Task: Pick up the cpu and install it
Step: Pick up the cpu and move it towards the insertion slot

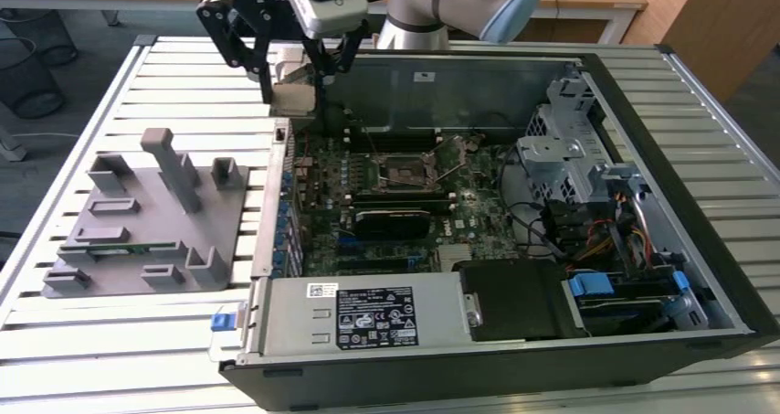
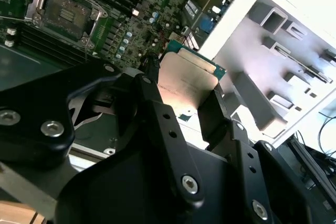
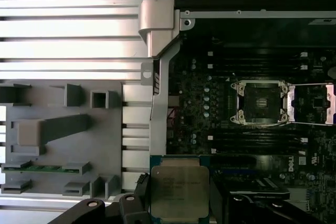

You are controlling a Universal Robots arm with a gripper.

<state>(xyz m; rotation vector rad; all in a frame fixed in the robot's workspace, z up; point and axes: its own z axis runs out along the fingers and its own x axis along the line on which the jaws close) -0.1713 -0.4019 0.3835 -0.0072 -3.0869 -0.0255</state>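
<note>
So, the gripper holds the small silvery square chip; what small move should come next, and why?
Probably a short level shift toward the square black socket, its frame open. The black gripper is shut on the silvery-grey square cpu, which hangs over the grey metal case wall; the socket lies further in on the green motherboard, not under the chip.

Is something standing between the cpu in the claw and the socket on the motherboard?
Nothing visible does. The claw holds the cpu above the edge of the case, and the socket lies uncovered, its retaining frame swung aside.
</note>
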